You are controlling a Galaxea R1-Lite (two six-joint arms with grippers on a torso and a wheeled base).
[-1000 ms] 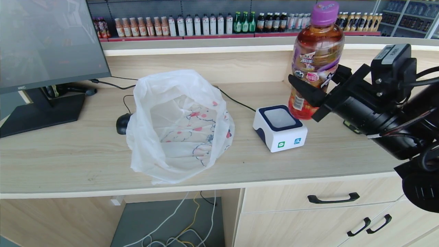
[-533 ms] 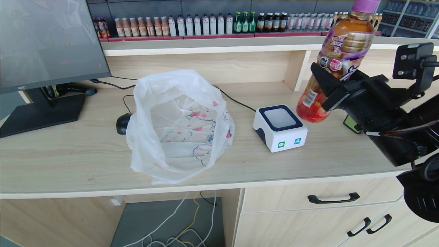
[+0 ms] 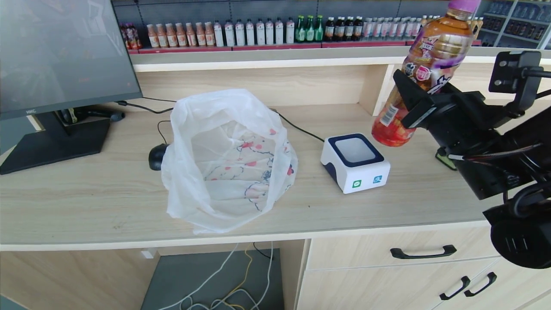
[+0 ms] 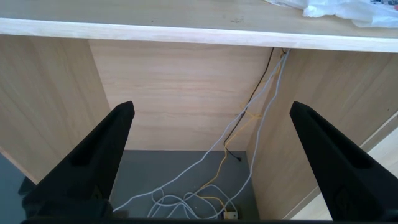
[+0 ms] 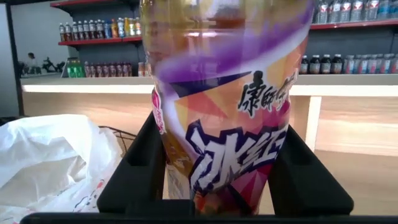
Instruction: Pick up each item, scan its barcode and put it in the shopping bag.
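A wooden shop checkout counter (image 3: 86,189) seen from above. The right gripper (image 3: 416,94) is clamped around the middle of an iced tea bottle (image 3: 434,47), a clear plastic bottle of amber drink with a purple cap and a purple and orange label. The bottle is held off the counter and tilted, its cap leaning up and toward the robot's right, its base lower and nearer the scanner. It hangs just behind and to the right of the barcode scanner (image 3: 355,162), a small white box with a dark blue frame around its top window, and does not touch it.

In the right wrist view the bottle's label fills the middle, with a black finger (image 5: 134,168) pressed against each side.

Left of the scanner, the white plastic shopping bag (image 3: 228,159) stands open on the counter, its mouth facing up, with a red and blue cartoon print inside. A black mouse (image 3: 156,156) lies just beside the bag's left side. A dark monitor (image 3: 64,47) stands at the far left.

The left gripper (image 4: 208,155) sits in front of the counter's edge with its jaws spread wide and nothing between them, facing the recess under the counter, where loose cables (image 4: 205,186) hang.
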